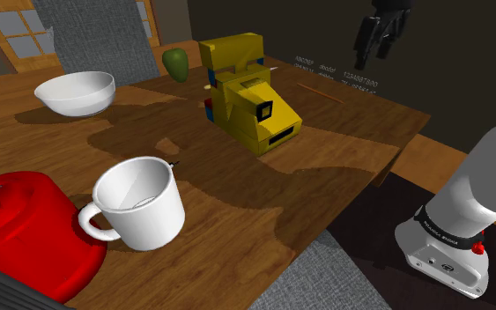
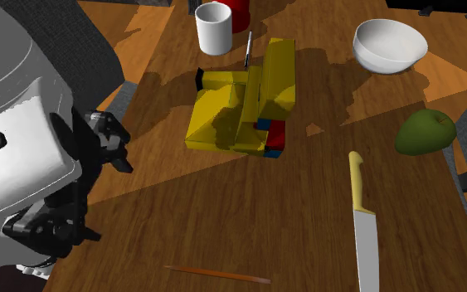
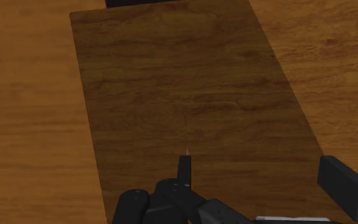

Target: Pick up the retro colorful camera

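We saw the gripper (image 1: 376,42) hovering over the wooden table (image 1: 237,204), well apart from the yellow camera (image 1: 248,99), its fingers (image 3: 346,186) spread wide and gripping nothing.

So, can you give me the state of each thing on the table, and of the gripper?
gripper: open, holding nothing, up in the air
yellow camera: standing on the table, not gripped
mug: upright
bowl: upright, empty
knife: lying flat
green fruit: resting on the table
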